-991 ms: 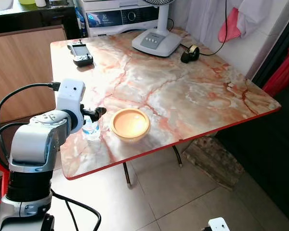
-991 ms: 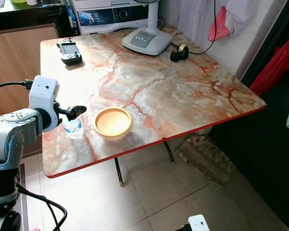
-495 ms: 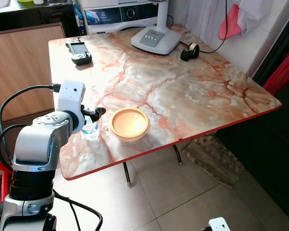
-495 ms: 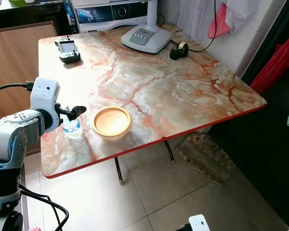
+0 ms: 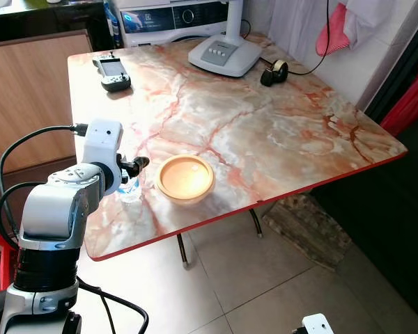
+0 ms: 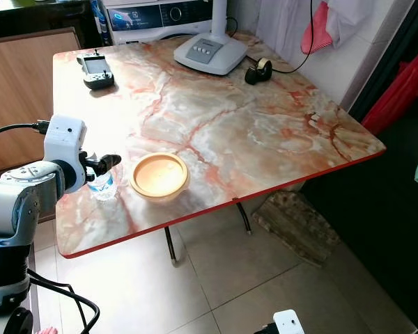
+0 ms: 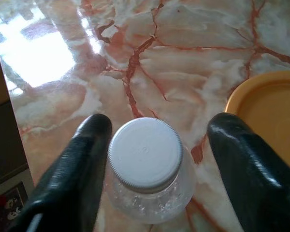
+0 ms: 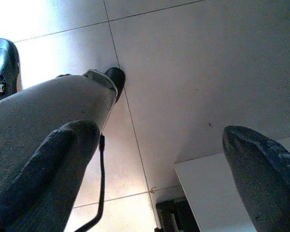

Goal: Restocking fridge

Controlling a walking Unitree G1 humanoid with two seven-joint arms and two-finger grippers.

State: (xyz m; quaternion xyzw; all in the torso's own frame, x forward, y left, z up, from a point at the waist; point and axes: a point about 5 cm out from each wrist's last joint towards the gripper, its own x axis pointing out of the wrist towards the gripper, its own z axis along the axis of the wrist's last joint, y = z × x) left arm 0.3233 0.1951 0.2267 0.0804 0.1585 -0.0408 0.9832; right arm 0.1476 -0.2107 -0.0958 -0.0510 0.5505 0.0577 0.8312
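Bottle of clear plastic stands upright on the marble table near its front left corner, seen from the left eye, with the yellow bowl just beside it at three o'clock. The left gripper reaches over the bottle's top from the silver left arm, its black fingertips level with the cap. Toward twelve o'clock on the far side of the table sit a handheld controller, a white fan base and a roll of tape by a black cable. From the right eye the same layout shows: the bottle sits partly behind the gripper, apart from the bowl, and a washing machine stands beyond the table's far edge at twelve o'clock. In the left wrist view the bottle's white cap lies between the two black fingers, which are spread wide; one finger sits close against the cap while the other stands clear of it, so the gripper has hold of nothing. The bowl's rim shows next to the far finger. In the right wrist view the right gripper hangs over the tiled floor with its fingers spread wide and nothing between them, beside a person's grey leg.
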